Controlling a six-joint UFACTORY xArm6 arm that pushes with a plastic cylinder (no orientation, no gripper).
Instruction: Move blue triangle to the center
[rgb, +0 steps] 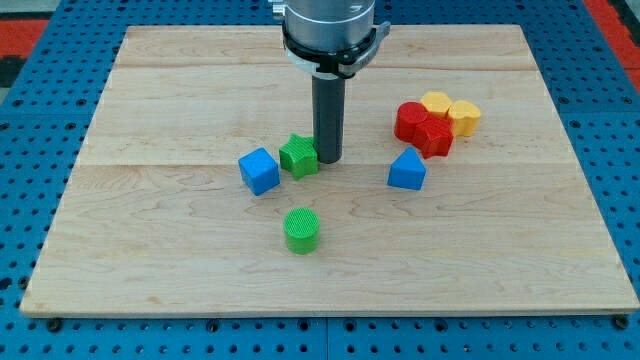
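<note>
The rod's tip sits by the green blocks in the middle of the wooden worktop (150, 250).

Nearest the view's bottom is a green cylinder (302, 230). Farther up come a blue cube (259, 171), a green star-shaped block (299, 156) touching the tip (328, 160), and the blue triangle (406, 170), well apart on the tip's right. Behind it huddle two red blocks (423, 128) and two yellow blocks (450, 111). This arm has no hand, only the rod.

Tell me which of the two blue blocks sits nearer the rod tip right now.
The blue cube, left of my tip beyond the green block. The blue triangle sits slightly farther off, at the view's right.
</note>
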